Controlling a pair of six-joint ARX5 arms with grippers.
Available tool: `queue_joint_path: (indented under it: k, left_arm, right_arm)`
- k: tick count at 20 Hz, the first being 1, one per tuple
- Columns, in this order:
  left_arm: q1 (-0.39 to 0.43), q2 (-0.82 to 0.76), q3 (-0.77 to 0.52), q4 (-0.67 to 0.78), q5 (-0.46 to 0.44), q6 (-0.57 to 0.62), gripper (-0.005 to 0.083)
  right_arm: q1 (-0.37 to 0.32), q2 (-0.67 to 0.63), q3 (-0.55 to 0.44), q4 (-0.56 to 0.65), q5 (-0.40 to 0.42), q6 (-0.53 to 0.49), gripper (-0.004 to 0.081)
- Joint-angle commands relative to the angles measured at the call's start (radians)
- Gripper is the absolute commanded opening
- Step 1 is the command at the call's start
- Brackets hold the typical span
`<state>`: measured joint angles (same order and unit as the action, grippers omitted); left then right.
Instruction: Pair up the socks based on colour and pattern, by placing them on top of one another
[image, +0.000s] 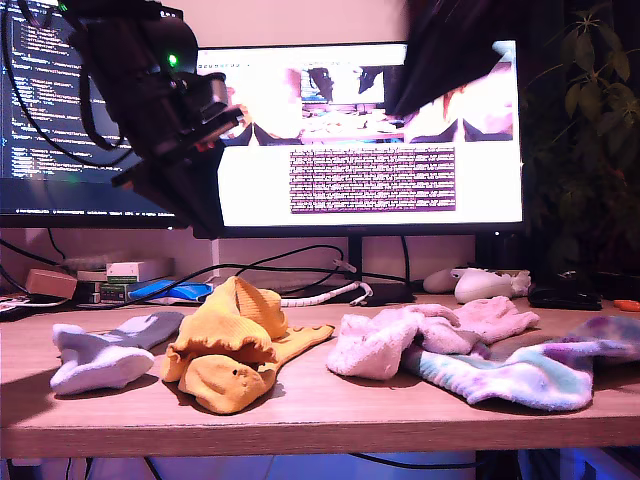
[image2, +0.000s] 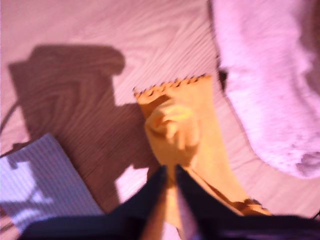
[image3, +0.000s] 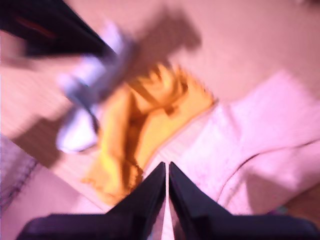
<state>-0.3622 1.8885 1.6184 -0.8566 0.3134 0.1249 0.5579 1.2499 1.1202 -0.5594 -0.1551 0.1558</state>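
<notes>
Several socks lie in a row on the wooden table (image: 330, 410). Seen in the exterior view, a lavender-white sock (image: 100, 360) is at the left. Beside it lies a crumpled mustard-orange pair (image: 235, 345). A fluffy pink heap (image: 400, 335) and a blue-purple tie-dye sock (image: 520, 375) lie toward the right. My first gripper (image2: 169, 172) hangs high over the mustard sock (image2: 185, 135), its fingers almost together and holding nothing. It shows at the exterior view's upper left (image: 195, 205). My second gripper (image3: 166, 165) is shut and empty above the gap between the mustard sock (image3: 140, 125) and the pink sock (image3: 260, 135).
Two monitors (image: 370, 130) stand behind the table, with cables, small boxes (image: 130, 270) and a white game controller (image: 485, 285) at their foot. A plant (image: 590, 120) fills the exterior view's right. The second arm's dark blur (image: 450, 55) hangs at the top.
</notes>
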Motion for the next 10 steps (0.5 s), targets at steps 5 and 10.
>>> queue_joint_path:
  k: [5, 10]
  left_arm:
    - [-0.023, 0.021, -0.012, 0.035, 0.013, -0.002, 0.0512]
    - [-0.085, 0.072, -0.012, 0.113, -0.057, -0.003, 0.0516]
  right_arm:
    - [-0.018, -0.271, -0.313, 0.023, 0.027, 0.002, -0.0011]
    - [-0.030, -0.326, -0.325, -0.008, 0.027, -0.003, -0.0011]
